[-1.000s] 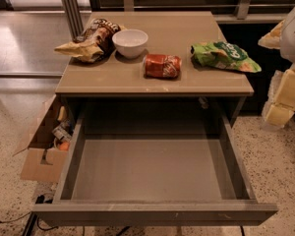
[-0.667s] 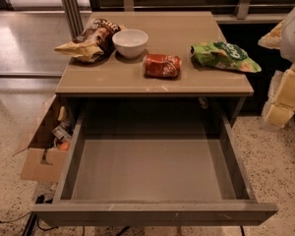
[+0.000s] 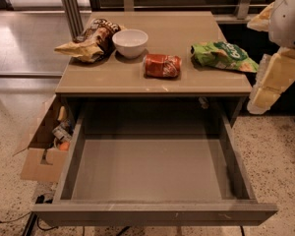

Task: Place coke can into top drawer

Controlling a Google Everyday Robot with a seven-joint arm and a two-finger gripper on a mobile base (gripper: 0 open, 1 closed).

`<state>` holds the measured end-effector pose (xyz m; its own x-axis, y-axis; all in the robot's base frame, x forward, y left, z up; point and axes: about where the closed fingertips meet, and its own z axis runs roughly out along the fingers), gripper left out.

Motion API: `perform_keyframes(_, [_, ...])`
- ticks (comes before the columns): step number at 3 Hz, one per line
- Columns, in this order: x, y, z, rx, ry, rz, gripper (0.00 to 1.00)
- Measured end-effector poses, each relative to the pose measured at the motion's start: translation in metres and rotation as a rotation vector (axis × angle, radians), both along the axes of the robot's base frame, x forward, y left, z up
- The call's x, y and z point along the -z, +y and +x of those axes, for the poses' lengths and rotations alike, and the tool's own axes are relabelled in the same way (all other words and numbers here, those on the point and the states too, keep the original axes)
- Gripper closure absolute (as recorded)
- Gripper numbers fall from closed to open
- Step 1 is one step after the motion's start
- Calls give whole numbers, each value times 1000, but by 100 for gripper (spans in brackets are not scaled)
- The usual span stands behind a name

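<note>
The coke can (image 3: 162, 65) lies on its side on the table top (image 3: 187, 82), just right of the white bowl (image 3: 130, 42). The top drawer (image 3: 152, 213) is pulled fully open below the table's front edge, and its flat bottom holds nothing. My gripper (image 3: 271, 85) hangs at the right edge of the view, beside the table's right side. It is well apart from the can and holds nothing that I can see.
A brown snack bag (image 3: 91, 39) lies left of the bowl. A green snack bag (image 3: 221, 55) lies right of the can. An open cardboard box (image 3: 42, 154) with small items stands on the floor left of the drawer. Cables lie by the bottom left.
</note>
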<state>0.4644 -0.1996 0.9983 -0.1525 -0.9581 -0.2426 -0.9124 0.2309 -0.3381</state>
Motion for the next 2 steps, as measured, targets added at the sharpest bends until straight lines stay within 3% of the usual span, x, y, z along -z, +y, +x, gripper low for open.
perform_keyframes(2, [-1, 18, 65, -61, -66, 168, 0])
